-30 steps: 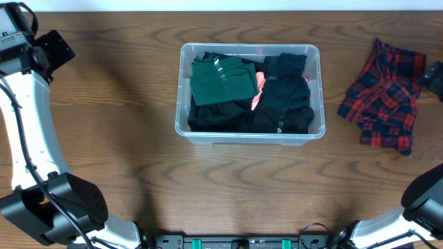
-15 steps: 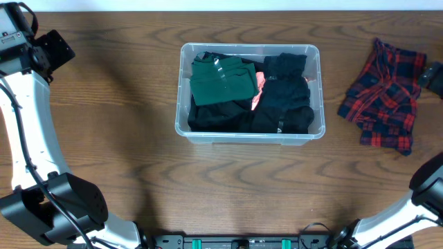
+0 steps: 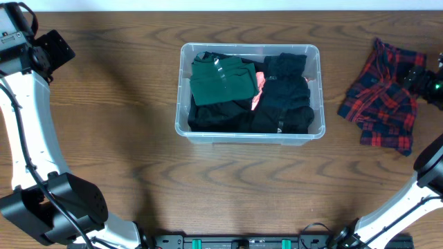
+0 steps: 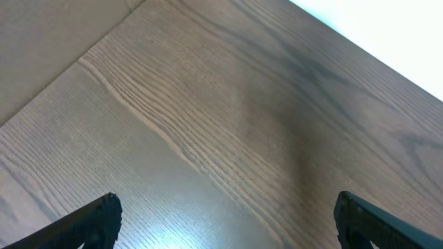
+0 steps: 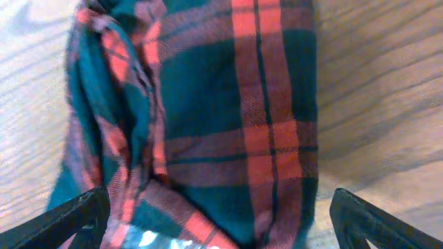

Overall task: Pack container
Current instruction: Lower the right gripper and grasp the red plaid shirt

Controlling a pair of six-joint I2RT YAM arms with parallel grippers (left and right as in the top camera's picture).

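The clear plastic container (image 3: 183, 90) stands at the table's middle back, holding a green garment (image 3: 221, 79), black garments (image 3: 287, 97) and a bit of pink cloth (image 3: 259, 83). A red and dark plaid garment (image 3: 381, 104) lies crumpled on the table at the right. My right gripper (image 3: 423, 81) is open just over the plaid garment's right edge; in the right wrist view the plaid cloth (image 5: 208, 117) fills the space between the spread fingers (image 5: 221, 221). My left gripper (image 3: 52, 48) is open and empty at the far left, over bare wood (image 4: 221, 138).
The table (image 3: 104, 138) is dark wood. The left arm's white links run down the left edge (image 3: 28, 131). A black rail lies along the front edge (image 3: 235, 242).
My right gripper has moved left from the table's right edge onto the plaid garment's right side. The left arm and the container have not moved.
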